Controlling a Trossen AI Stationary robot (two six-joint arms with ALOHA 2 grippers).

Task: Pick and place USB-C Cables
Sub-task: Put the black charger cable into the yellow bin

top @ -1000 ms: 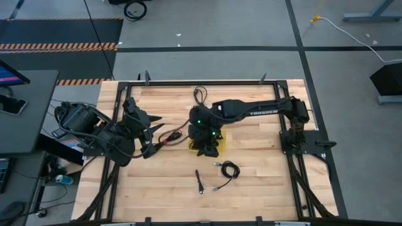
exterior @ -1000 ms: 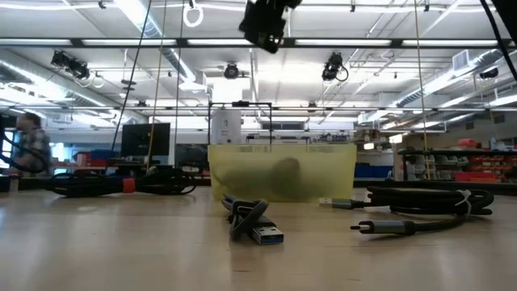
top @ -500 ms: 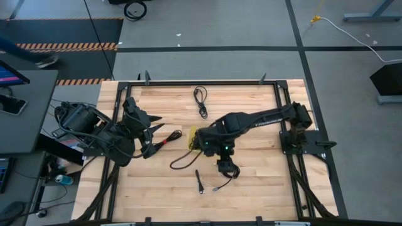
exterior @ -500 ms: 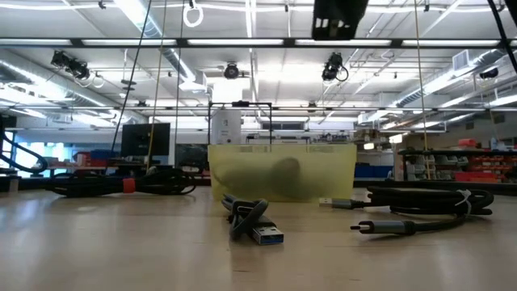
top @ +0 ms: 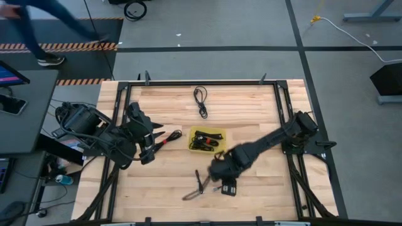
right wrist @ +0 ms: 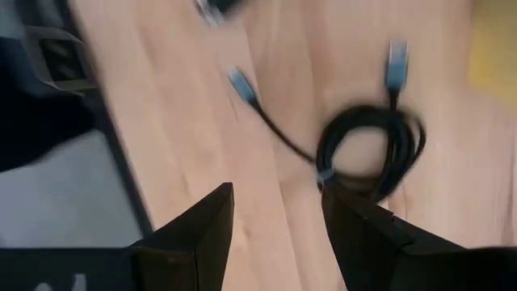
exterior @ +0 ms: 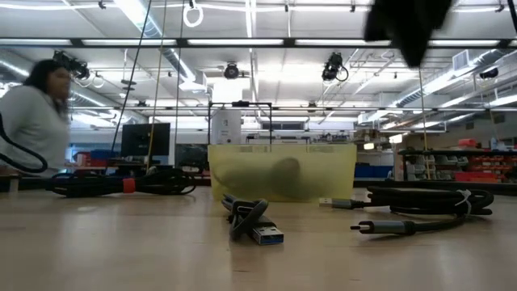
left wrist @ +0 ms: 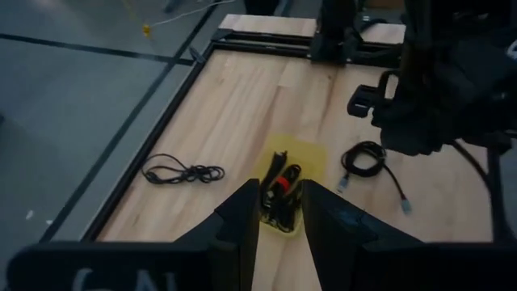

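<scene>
Wooden surface [top: 251,110]: right hand [right wrist: 279,218] unclenched above coiled USB-C cable [right wrist: 367,149], connector tails trailing away; left hand [left wrist: 279,214] unclenched.

Pale planked wood table [top: 251,107], translucent yellow plastic tray [exterior: 283,171], matt black rubbery cables [right wrist: 367,153]

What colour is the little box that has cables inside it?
The little box is yellow and see-through. The high view shows it best, in the middle of the table.
</scene>
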